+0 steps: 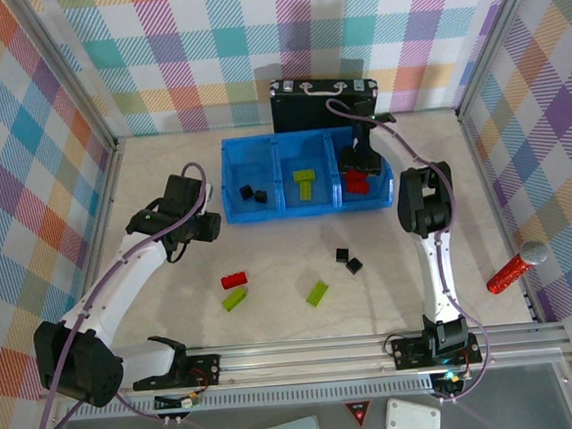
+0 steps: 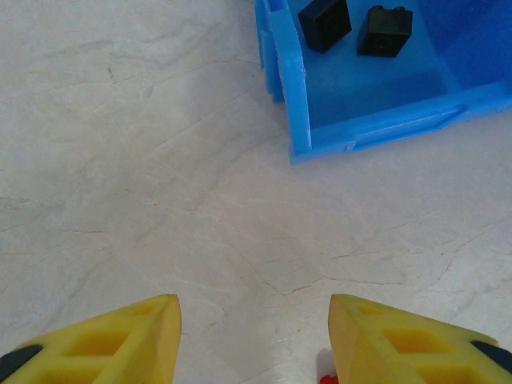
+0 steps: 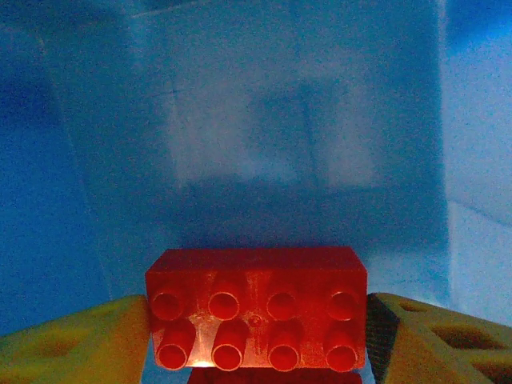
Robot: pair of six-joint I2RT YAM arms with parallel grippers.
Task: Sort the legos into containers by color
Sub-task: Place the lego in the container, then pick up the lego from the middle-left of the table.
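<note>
Right wrist view: your right gripper is flanking the red eight-stud plastic brick end-to-end inside the blue plastic bin; you cannot tell whether it is gripping.

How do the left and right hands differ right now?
Place: left hand hangs over bare table by the blue bin's corner; right hand is inside the bin. Load: left hand is open, holding nothing; right hand has a red brick between its fingers. Both have yellow fingers.
</note>
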